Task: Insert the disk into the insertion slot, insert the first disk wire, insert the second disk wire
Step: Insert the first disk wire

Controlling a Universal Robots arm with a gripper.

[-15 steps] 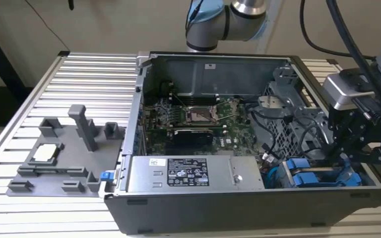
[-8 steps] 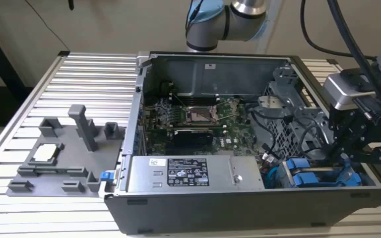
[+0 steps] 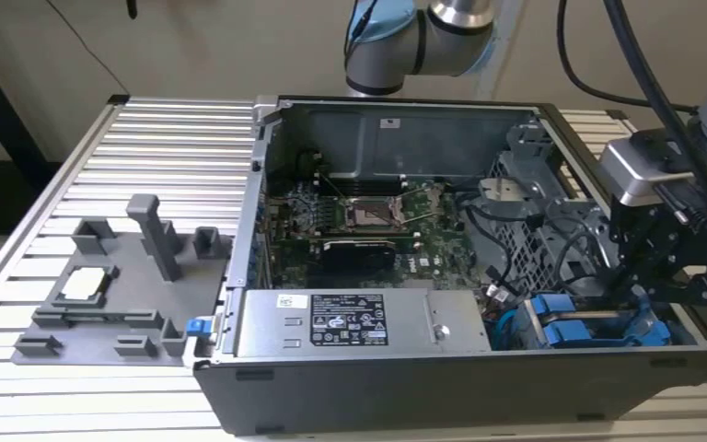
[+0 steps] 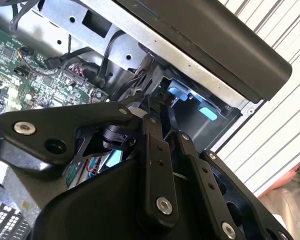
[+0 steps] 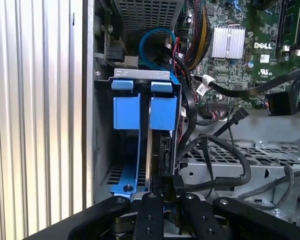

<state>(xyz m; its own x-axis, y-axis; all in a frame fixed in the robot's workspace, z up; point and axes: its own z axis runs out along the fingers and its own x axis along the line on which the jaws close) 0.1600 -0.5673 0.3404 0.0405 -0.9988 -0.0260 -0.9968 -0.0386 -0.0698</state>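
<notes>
Your hand [image 5: 170, 194] pinches a black wire plug [image 5: 177, 181] just short of the blue-framed silver-grey disk [image 5: 163, 114], whose long axis runs straight ahead.

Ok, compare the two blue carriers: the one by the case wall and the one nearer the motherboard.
The carrier by the case wall looks empty, slotted cage floor showing through its frame; the carrier nearer the motherboard holds the disk, dark socketed end showing. Bare wall flanks the first; black cables crowd the second. Both are blue, upright, with matching tabs.
</notes>
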